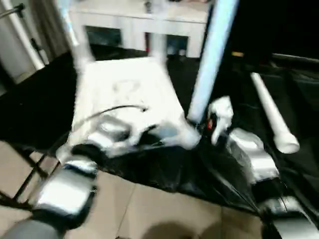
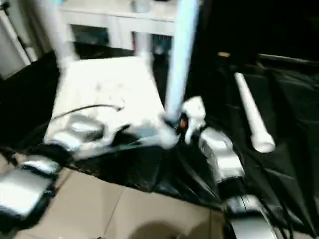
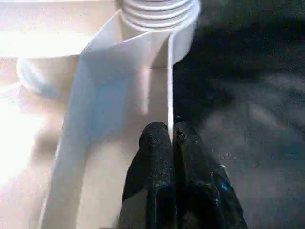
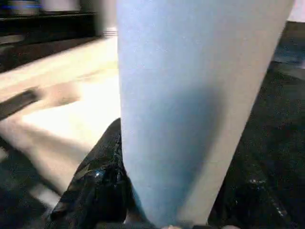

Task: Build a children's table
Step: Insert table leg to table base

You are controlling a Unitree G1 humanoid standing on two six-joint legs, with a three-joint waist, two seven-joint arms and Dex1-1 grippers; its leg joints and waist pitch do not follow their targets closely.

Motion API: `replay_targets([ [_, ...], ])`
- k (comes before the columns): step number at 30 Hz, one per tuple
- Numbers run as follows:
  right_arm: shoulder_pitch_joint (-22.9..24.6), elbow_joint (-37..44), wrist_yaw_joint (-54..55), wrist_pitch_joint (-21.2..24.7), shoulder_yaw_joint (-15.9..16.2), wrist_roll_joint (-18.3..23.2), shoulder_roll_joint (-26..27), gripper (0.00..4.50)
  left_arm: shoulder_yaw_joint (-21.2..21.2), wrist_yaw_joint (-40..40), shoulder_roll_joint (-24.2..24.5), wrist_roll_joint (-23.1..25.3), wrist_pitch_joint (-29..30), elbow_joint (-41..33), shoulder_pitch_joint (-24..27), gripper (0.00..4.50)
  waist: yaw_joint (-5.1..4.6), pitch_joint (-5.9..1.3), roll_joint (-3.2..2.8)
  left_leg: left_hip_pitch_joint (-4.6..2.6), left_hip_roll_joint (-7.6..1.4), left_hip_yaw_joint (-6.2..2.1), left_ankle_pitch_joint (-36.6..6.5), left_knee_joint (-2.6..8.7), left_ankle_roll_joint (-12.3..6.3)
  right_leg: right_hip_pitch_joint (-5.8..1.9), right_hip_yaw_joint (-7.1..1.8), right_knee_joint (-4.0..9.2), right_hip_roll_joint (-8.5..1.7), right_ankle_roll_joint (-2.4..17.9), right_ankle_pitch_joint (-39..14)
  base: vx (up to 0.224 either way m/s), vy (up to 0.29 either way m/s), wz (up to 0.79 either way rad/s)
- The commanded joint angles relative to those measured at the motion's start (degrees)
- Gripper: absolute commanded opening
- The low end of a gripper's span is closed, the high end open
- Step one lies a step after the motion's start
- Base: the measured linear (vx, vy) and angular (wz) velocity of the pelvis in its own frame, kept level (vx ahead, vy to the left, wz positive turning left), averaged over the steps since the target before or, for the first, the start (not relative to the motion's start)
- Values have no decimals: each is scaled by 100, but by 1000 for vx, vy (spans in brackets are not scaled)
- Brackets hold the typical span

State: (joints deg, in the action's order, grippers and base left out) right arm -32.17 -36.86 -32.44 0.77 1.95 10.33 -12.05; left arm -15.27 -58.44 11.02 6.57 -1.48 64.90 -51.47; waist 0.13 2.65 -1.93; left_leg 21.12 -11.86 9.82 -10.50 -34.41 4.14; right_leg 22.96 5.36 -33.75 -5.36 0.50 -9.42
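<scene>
My left pincer fingers [image 3: 159, 157] black, speckled; rib between them white. Tabletop [image 1: 124, 92] white. Leg [image 1: 212, 59] by my right pincer pale bluish-white (shaded). Cloth [image 1: 164, 172] underneath black, glossy.

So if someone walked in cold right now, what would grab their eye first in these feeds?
Probably the tall white tubular leg standing nearly upright at the near right corner of the upturned white plastic tabletop, with the right tool clamped around it low down. Next, the left tool, shut on a thin rib of the tabletop's near edge. A spare white tubular leg lies on the black cloth to the right.
</scene>
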Motion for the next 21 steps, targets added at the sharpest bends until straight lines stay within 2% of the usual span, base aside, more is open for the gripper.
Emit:
replay_targets([
  [1,22,-659,466,249,56,-197,121,187,430,654,-68,-193,162,-273,-431,0,8,-339,17,-52,-55,-41,-1987,450,-123,-257,-193,552,-285,1024,-2497,0,0,0],
  [4,-198,-994,861,273,8,-238,230,187,434,1008,-314,-177,300,-357,-433,0,6,-354,40,-39,-38,-12,-1764,419,-234,-263,-198,521,-274,1159,-2239,0,0,0],
  [8,-365,-1250,1016,178,-93,-267,381,187,336,1153,-424,-92,262,-311,-391,0,5,-382,26,19,-58,-19,-1487,428,-356,-314,-202,452,-273,1277,-1676,0,0,0],
  [11,-448,-1418,1053,74,-84,-337,510,187,246,1181,-453,-12,313,-301,-322,0,2,-383,24,3,-61,-12,-1477,425,-399,-312,-208,438,-268,1361,-1515,0,0,0],
  [15,-519,-1555,1052,71,16,-393,573,187,263,1130,-440,8,348,-321,-298,0,-14,-363,20,-14,-66,-9,-1640,439,-387,-300,-207,451,-268,1381,-1649,0,0,0],
  [17,-572,-1607,994,-16,31,-419,616,187,235,1109,-423,23,329,-304,-307,0,-40,-348,30,-31,-55,-8,-1840,441,-344,-284,-204,494,-274,1291,-2012,0,0,0],
  [21,-629,-1695,942,-150,7,-467,634,187,232,1129,-423,19,325,-288,-316,0,-53,-341,31,-34,-58,-12,-1883,448,-325,-267,-203,519,-274,1209,-2195,0,0,0],
])
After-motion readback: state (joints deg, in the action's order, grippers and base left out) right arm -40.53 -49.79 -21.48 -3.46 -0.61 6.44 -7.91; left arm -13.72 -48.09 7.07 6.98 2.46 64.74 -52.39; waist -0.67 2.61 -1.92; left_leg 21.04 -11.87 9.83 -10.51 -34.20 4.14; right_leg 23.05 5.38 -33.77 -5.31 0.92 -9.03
